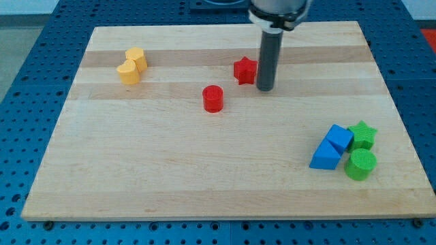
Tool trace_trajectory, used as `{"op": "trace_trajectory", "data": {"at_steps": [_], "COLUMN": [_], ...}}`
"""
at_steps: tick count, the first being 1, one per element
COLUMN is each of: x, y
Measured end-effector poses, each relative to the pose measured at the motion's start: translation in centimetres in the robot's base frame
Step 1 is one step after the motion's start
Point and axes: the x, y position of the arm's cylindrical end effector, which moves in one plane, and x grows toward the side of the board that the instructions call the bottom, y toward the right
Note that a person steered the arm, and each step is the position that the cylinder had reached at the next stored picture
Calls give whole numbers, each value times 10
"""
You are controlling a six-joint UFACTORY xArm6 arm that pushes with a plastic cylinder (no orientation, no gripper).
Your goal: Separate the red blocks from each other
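Observation:
A red star block lies on the wooden board near the view's top centre. A red cylinder block stands a short way below and to the left of it, with a clear gap between the two. My tip is right beside the red star, on its right side, touching or nearly touching it. The rod rises straight up to the arm's light grey end at the view's top edge.
Two yellow blocks sit together at the view's upper left. At the lower right are a blue cube, a blue triangular block, a green star and a green cylinder, clustered together.

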Motion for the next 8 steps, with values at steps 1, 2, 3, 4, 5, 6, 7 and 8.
{"op": "trace_trajectory", "data": {"at_steps": [1,2,3,4,5,6,7,8], "x": [3,7,-39,-46,-46,-46,-46,-46], "y": [-43,-78,-77,-75,-47,-4,37,75]}}
